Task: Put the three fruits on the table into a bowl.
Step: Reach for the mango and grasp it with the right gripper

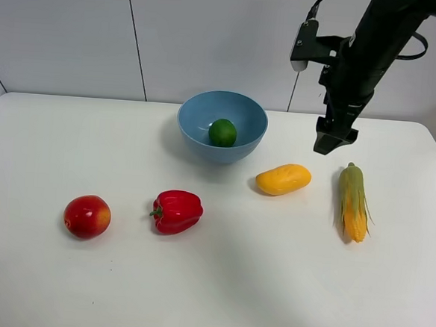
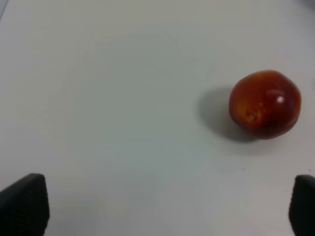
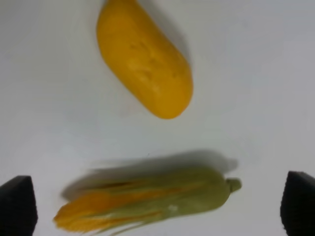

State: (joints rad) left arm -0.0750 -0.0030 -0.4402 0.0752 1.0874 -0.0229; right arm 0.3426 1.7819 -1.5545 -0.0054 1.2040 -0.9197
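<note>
A: layout, left to right?
B: left gripper has its jaws spread wide, holding nothing; apple sits on the table at the left, clear of the fingers; bell pepper near it on the right, not touching.
A: bowl?
B: bowl upright at back centre; lime inside it; mango on the table to the bowl's front right, near but apart.
A: right side?
B: right gripper hangs above the table behind the mango, jaws spread, holding nothing; corn cob lies right of the mango, apart, green end toward the back.
</note>
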